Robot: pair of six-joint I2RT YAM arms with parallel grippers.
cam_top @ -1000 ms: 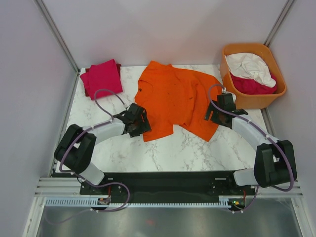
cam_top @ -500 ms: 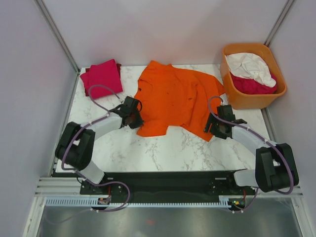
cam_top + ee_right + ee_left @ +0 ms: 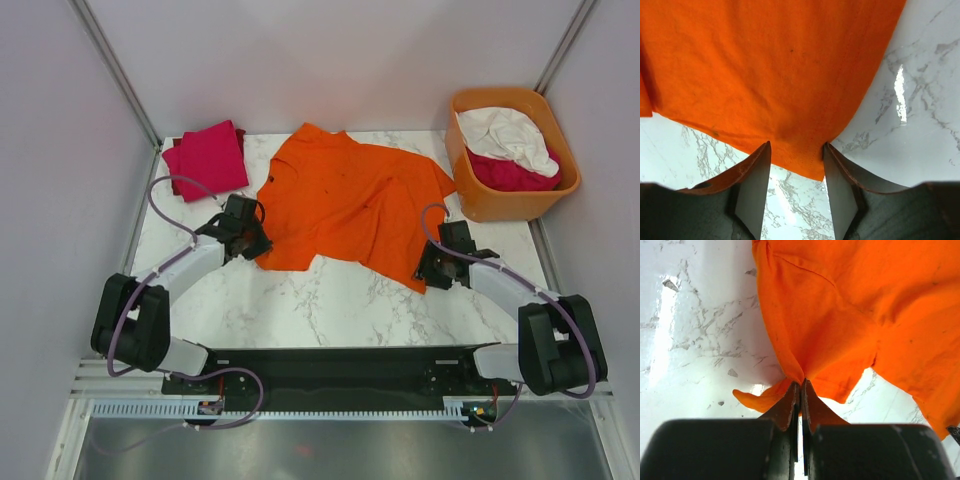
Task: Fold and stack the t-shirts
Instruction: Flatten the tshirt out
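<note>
Orange t-shirt point(image 3: 350, 205) lies spread mid-desk point(image 3: 350, 300), with bare marble along the near edge. Left jaws pinch its near-left hem; right jaws stand spread astride its near-right corner. Folded magenta t-shirt point(image 3: 208, 158) sits far-left. The tub point(image 3: 505, 205) half hides bundled white and crimson cloth.

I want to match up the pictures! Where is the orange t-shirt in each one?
Top external: the orange t-shirt lies spread across the middle of the table.
Left wrist: the orange t-shirt fills the upper right, its edge pinched in the left fingers.
Right wrist: the orange t-shirt covers the top, one corner between the right fingers.
Shared landmark: the white marble table beneath it.
</note>
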